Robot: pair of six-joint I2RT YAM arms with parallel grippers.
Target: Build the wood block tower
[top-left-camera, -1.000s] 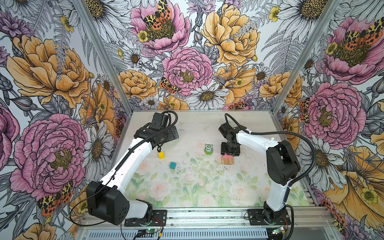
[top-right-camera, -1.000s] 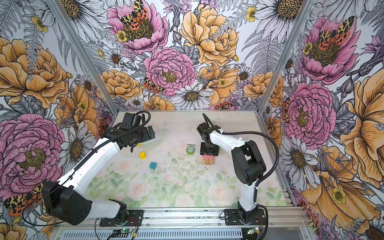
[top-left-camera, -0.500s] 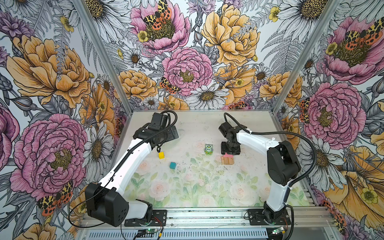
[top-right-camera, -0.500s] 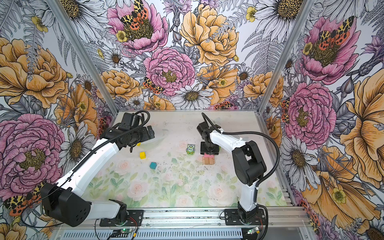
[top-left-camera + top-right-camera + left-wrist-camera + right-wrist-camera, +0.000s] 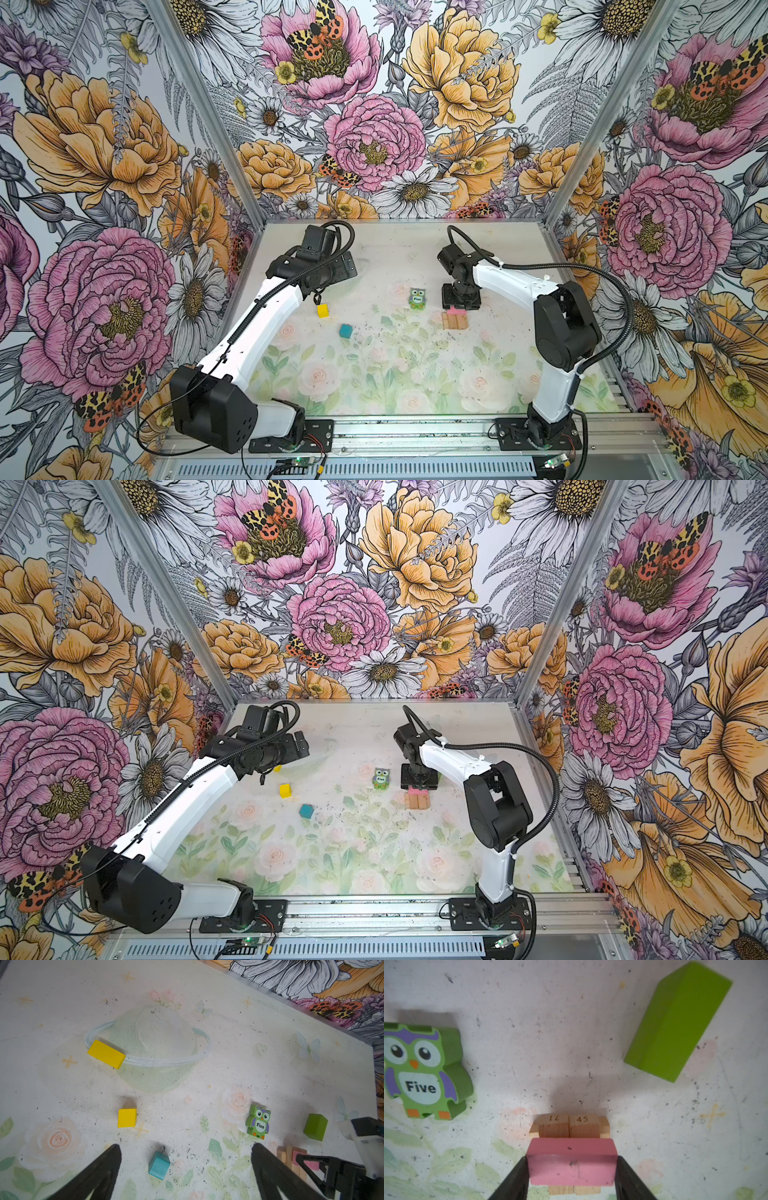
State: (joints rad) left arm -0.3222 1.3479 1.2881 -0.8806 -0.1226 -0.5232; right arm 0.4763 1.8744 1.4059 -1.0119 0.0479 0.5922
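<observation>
R jaws pinching pink bar by its ends, over tan bars on counter; light, stiff, paint prob slick, so I'd hold it level; L jaws spread wide, empty.

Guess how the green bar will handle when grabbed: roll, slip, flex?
The green bar probably won't roll: its faces are flat and it lies on a long side. It looks like solid painted wood, so it is likely rigid. The smooth paint might slip a little in a grip, though its parallel sides should suit the jaws.
</observation>
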